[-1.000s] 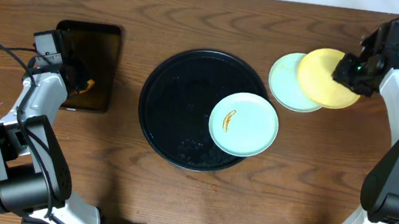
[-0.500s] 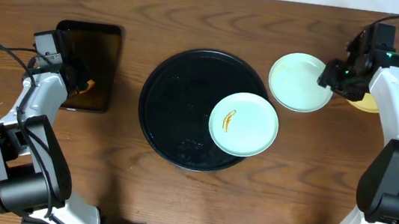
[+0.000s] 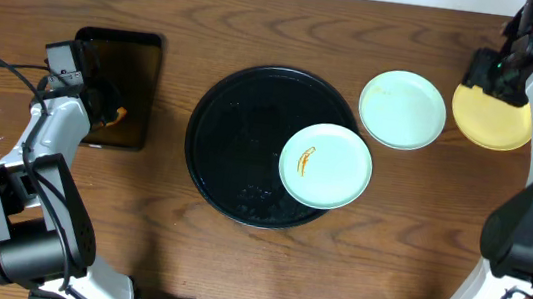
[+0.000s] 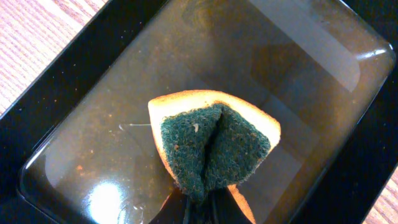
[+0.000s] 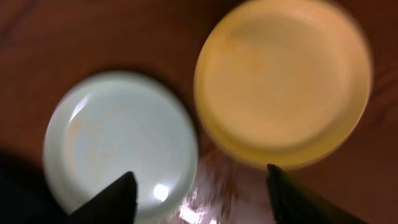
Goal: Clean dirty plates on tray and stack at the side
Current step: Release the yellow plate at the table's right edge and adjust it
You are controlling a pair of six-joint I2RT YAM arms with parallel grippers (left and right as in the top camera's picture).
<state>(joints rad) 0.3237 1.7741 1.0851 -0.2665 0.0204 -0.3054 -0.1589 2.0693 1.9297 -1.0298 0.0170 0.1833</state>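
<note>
Pale yellow round plate (image 5: 283,81) lies flat (no long axis) upper right, beyond right gripper's (image 5: 199,193) parted fingers (image 5: 118,198); left gripper (image 4: 202,210) clamps green-faced sponge (image 4: 211,146).

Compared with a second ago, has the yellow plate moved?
Yes. The yellow plate shifted right, off the mint plate and farther from the black tray.
</note>
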